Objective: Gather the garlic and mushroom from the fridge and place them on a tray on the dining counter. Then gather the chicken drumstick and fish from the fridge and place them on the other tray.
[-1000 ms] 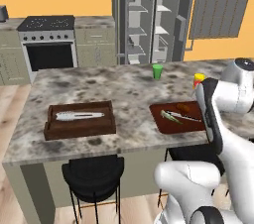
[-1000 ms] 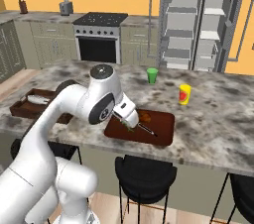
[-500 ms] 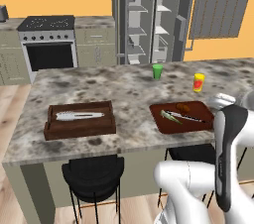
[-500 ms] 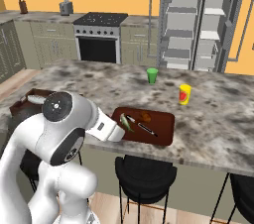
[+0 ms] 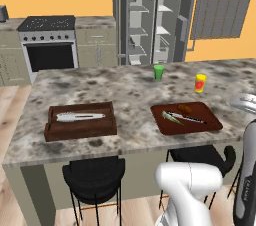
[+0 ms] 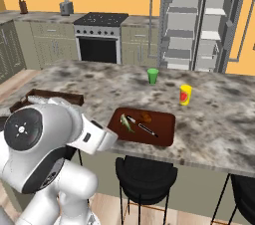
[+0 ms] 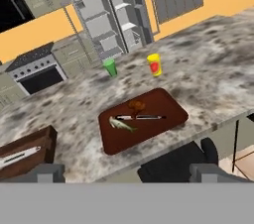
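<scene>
Two trays on the marble worktop [image 5: 125, 95], well apart. Flat reddish-brown tray [image 5: 210, 122] toward the right in the left base view, holding a small greenish bit [image 5: 171, 117], a long thin dark-and-pale piece [image 5: 190, 117] just beside it, and a small brownish lump [image 5: 184, 108] toward the back edge. Too small to say for sure which is garlic or mushroom. Deep dark-brown tray [image 5: 80, 129] off to the left, with one long silvery-white pair of tongs lying lengthwise inside, nothing else visible in there.

Behind the flat tray: green cup [image 5: 158, 72] and yellow bottle [image 5: 200, 83] standing upright, apart from each other and clear of the tray. Fridge [image 5: 152, 17] farther back, doors swung wide, white shelves showing. Stove [image 5: 49, 45] to its left along the orange wall. Black stools [image 5: 94, 177] tucked under the near edge of the worktop, one roughly below each tray.

Tool [image 7: 128, 172] spread wide, pinching nothing, fingertips [image 7: 45, 172] low in the hand view, hanging back off the near edge of the worktop and looking over the flat tray.
</scene>
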Tool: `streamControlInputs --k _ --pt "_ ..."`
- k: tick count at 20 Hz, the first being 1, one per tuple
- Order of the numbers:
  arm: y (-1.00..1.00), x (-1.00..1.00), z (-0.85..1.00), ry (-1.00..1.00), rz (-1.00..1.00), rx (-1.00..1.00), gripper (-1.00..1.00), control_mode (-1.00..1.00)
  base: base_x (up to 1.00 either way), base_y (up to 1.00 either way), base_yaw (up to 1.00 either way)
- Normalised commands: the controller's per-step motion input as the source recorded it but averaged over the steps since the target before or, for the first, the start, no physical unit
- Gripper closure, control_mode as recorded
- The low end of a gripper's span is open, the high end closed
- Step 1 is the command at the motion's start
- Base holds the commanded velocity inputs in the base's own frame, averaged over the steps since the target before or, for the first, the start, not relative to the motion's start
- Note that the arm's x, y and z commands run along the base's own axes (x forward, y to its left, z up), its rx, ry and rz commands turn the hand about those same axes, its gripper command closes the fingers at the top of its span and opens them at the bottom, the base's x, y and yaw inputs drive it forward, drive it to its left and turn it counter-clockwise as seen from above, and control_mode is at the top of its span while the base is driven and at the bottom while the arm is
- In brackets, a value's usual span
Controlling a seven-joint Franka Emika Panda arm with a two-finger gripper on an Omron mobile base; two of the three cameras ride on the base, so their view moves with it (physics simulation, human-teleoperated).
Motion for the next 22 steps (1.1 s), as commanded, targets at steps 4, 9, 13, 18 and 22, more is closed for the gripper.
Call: streamControlInputs --k 4,9,13,18,22 --pt "0.56 0.01 -0.02 -0.02 0.0 -0.05 -1.0 -1.0 0.0 0.0 0.0" --pt "0.75 0.09 -0.04 0.01 0.0 -0.12 -1.0 -1.0 0.0 0.0 0.0" --pt "0.61 0.0 -0.06 0.0 0.0 -0.1 -1.0 -1.0 0.0 0.0 0.0" --pt "0.18 0.0 -0.07 0.01 0.0 -0.04 -1.0 -1.0 0.0 0.0 0.0" --pt "0.0 -0.08 -0.09 0.0 0.0 -0.03 -1.0 -1.0 0.0 0.0 0.0"
